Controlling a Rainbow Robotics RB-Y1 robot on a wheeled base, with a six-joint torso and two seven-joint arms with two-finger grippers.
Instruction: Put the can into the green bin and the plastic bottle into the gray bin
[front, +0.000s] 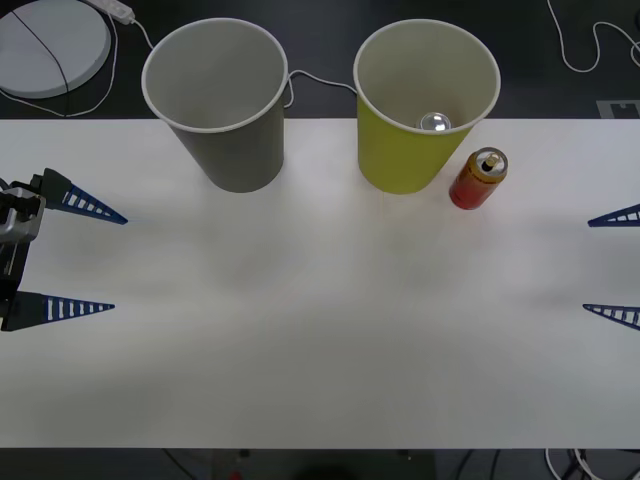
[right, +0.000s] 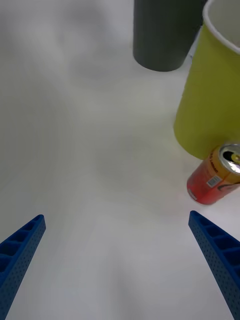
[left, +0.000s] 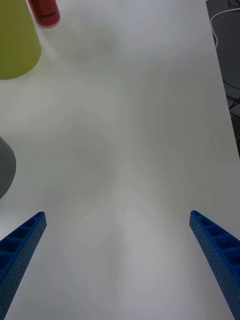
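The can (front: 478, 179), red-orange with a gold top, stands upright on the white table just right of the green bin (front: 405, 160). Left of that bin stands the gray bin (front: 232, 150). Something small, shiny and round (front: 434, 123) lies inside the green bin. It is the end of the plastic bottle. My left gripper (front: 119, 263) hovers open at the table's left edge, far from both bins. At the right edge my right gripper (front: 588, 265) is open, with the can (right: 212, 182) ahead beside the green bin (right: 210, 100). Neither holds anything.
A white round disc (front: 50, 45) with a black cable lies behind the table at the far left, and white cables (front: 580, 50) trail at the back right. The white table (front: 320, 330) spreads wide between the two grippers.
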